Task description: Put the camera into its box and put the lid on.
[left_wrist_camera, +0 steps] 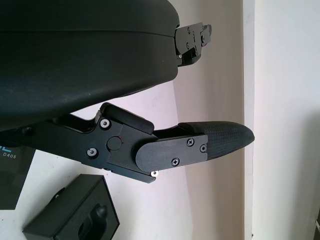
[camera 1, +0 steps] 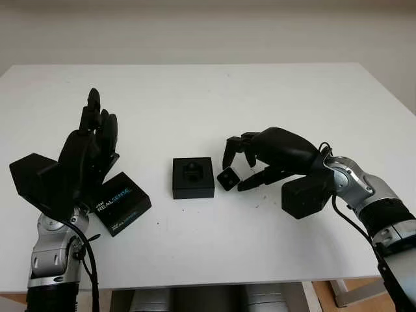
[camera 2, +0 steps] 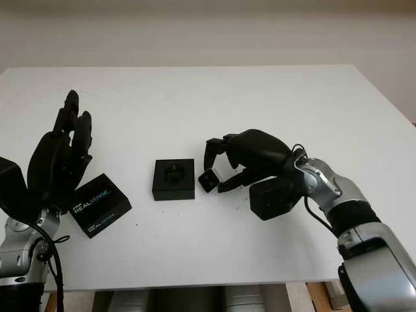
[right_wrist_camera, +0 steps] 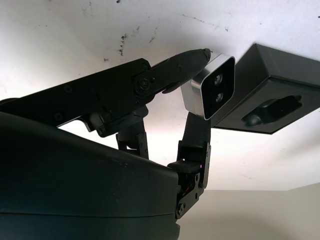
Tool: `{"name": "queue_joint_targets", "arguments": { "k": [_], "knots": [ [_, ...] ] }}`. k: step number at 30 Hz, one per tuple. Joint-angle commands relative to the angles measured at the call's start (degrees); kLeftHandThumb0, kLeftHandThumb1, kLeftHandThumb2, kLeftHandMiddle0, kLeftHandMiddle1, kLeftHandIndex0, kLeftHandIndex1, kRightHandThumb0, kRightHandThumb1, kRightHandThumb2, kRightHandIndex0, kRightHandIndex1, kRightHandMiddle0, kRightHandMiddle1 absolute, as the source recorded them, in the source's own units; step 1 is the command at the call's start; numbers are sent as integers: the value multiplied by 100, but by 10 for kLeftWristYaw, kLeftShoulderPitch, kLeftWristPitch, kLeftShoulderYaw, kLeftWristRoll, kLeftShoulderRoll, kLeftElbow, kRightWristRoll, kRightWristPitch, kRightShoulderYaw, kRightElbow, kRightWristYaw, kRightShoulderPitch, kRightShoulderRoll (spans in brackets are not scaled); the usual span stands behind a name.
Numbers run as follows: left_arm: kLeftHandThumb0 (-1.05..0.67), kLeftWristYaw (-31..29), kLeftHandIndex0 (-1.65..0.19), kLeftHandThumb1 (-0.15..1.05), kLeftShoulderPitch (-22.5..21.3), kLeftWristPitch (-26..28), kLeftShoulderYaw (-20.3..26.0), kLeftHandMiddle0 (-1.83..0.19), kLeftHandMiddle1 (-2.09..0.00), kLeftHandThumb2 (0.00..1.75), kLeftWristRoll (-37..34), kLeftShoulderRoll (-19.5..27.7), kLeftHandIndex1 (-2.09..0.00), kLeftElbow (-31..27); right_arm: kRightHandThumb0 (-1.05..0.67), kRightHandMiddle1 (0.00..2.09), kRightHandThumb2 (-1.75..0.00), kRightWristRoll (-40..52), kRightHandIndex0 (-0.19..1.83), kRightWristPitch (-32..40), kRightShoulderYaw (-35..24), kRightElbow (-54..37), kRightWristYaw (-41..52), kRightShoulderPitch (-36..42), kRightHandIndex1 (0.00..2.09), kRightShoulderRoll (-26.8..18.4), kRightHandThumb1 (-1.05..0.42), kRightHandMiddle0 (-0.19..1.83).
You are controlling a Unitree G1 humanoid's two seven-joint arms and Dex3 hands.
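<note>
The camera (right_wrist_camera: 209, 86), a small silver-faced block with two lenses, is pinched in the fingers (right_wrist_camera: 165, 67) of the right hand (camera 1: 250, 166), which holds it just beside the right edge of the box (camera 1: 193, 177) and not yet over its cavity. The head views do not settle whether the camera is lifted off the table (camera 1: 214, 97) or touches it; the right wrist view suggests it is carried clear of the surface. The box sits open near the middle of the table, its moulded recess (camera 1: 193, 171) unoccupied. The lid (camera 1: 120, 202), printed with the RealSense name, lies flat on the table to the left of the box, apart from it and close beside the left hand (camera 1: 91, 146). That hand is raised above the table at the left with fingers extended, holding nothing. Assessment: the camera has been secured in a grasp, and that is the only step completed. Outstanding are carrying it over the recess, seating it there, releasing it, then fetching the lid and closing the box. Judged from the layout, the task is in its early part, with insertion the step in hand. The recess is narrow, so the camera will likely need turning to match it before release.
</note>
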Motion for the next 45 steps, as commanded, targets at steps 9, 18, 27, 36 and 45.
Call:
{"name": "queue_joint_targets", "arguments": {
  "k": [9,18,27,36,45],
  "knots": [
    [-72,-6,19,105,2,4,4,19,0,56,-5,9,0,-7,-39,154,-5,58,37,38,-32,-1,51,2,174,10,-103,35],
    [-73,-6,19,105,4,7,2,19,0,57,-2,10,0,-10,-41,166,-6,174,32,141,-87,-32,155,19,180,40,-104,31],
    [-73,-3,19,105,7,9,2,19,0,57,-3,10,0,-14,-45,168,-7,202,29,157,-111,-71,159,41,183,63,-105,31],
    [-73,-4,19,105,10,2,2,19,0,56,-1,10,0,-11,-45,161,-5,198,-1,130,-119,-79,131,51,83,81,-103,27],
    [-74,2,19,105,7,4,1,19,0,56,0,7,0,-11,-45,157,-6,210,12,147,-130,-93,105,69,28,113,-104,29]
  ]
}}
